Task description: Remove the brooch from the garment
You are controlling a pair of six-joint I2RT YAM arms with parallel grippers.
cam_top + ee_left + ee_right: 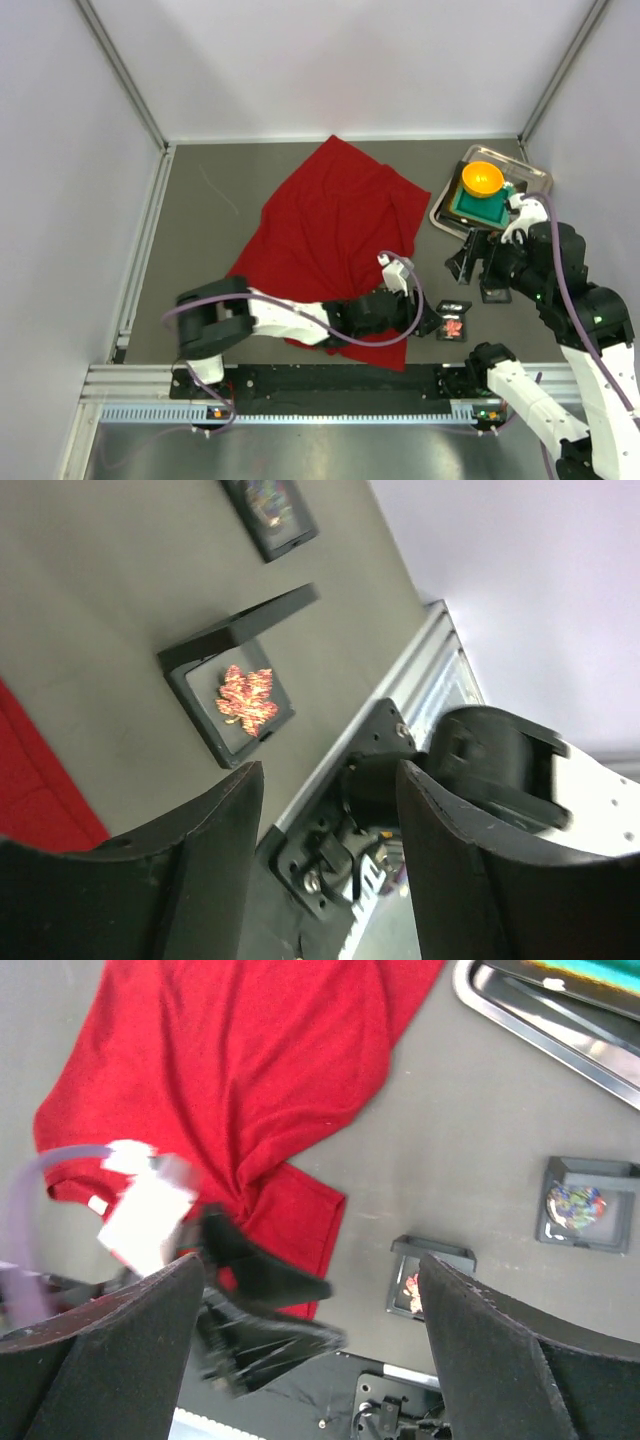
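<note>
Where the garment ends at its near right corner, bare grey counter begins, and a small black case sits there, apart from the cloth, with its lid standing tilted open. The brooch, an orange-red jagged leaf, lies inside this case and is off the red cloth. The left pincer hangs just beside the case on the garment side. Its fingers are spread wide and have hold of nothing, and the left arm stretches low across the garment's near hem.

A metal rail runs along the counter's near edge, close in front of the case. Pale walls close off the other three sides. Most of the open counter lies left of the garment and right of it.

A second black case, further right, holds a many-coloured ornament. A steel tray stands in the far right corner, carrying a green block with an orange bowl on top.

The right pincer is raised above the counter between the tray and the two cases. It is also spread wide and is gripping nothing.
</note>
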